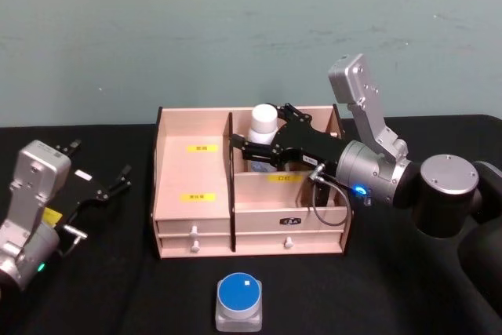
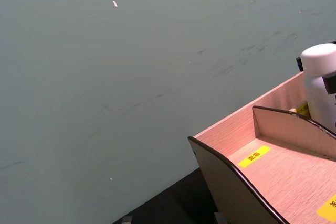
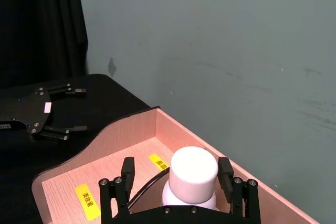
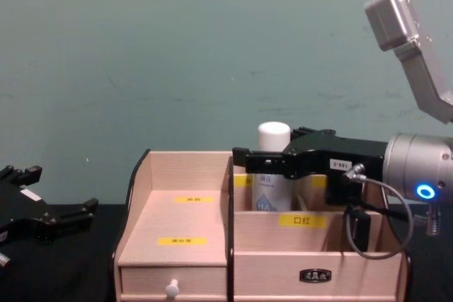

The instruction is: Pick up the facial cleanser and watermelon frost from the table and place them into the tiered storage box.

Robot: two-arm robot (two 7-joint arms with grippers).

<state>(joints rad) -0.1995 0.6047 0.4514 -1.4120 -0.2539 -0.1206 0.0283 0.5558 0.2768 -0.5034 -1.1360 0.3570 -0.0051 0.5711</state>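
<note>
Right wrist view: right claw [image 3: 176,167] wide, straddling the facial cleanser [image 4: 274,134], which stands in the tiered storage box [image 1: 180,170]. Head view adds watermelon frost [image 1: 239,296] on the table [image 1: 353,296] at the box's 6 o'clock, with the left claw [image 1: 102,157] spread at 9.

The right pincer [image 3: 176,162] is matt black plate, mounted on a smooth, satin-silver metal arm casing [image 1: 362,96]. Between its fingers stands a white round-capped bottle [image 4: 273,137] of smooth plastic with a pale printed label. Below the pincer, the pale-wood tiered storage box [image 1: 193,125] shows fine grain, a dull finish, dark edges and yellow stickers. Well in front of the pincer, a clear plastic jar with a blue lid [image 1: 239,301] sits on matt black cloth [image 1: 118,288]. Behind the pincer, the teal painted wall [image 1: 235,29] is matt and scuffed.
</note>
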